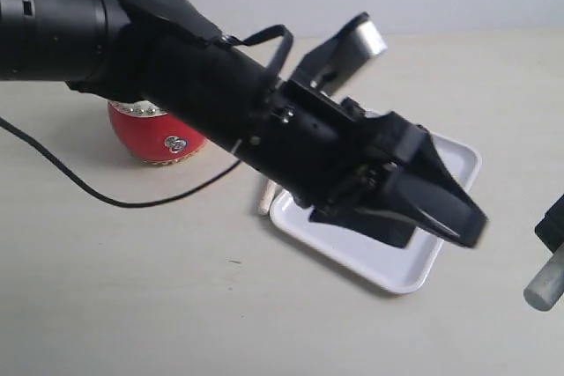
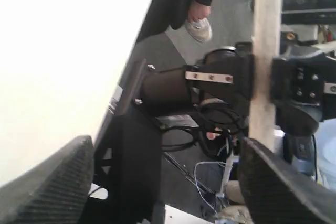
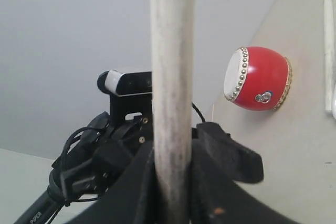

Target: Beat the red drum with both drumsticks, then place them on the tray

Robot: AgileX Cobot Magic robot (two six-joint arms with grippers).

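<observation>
The red drum (image 1: 155, 139) stands at the back left, half hidden behind my left arm; the right wrist view shows the red drum (image 3: 258, 79) whole. My left gripper (image 1: 445, 222) hangs open and empty above the white tray (image 1: 388, 270); in its own view the left gripper (image 2: 168, 192) holds nothing. One drumstick (image 1: 263, 198) lies on the table by the tray's left edge, mostly hidden; this drumstick (image 3: 329, 51) also shows at the picture's edge. My right gripper (image 3: 176, 148) is shut on the other drumstick (image 3: 172, 72), whose butt end (image 1: 545, 284) shows at the far right.
A black cable (image 1: 79, 184) trails over the table in front of the drum. The left arm's bulk (image 1: 247, 121) blocks much of the middle of the exterior view. Off the table, the left wrist view shows cables and a person's shoe (image 2: 198, 29).
</observation>
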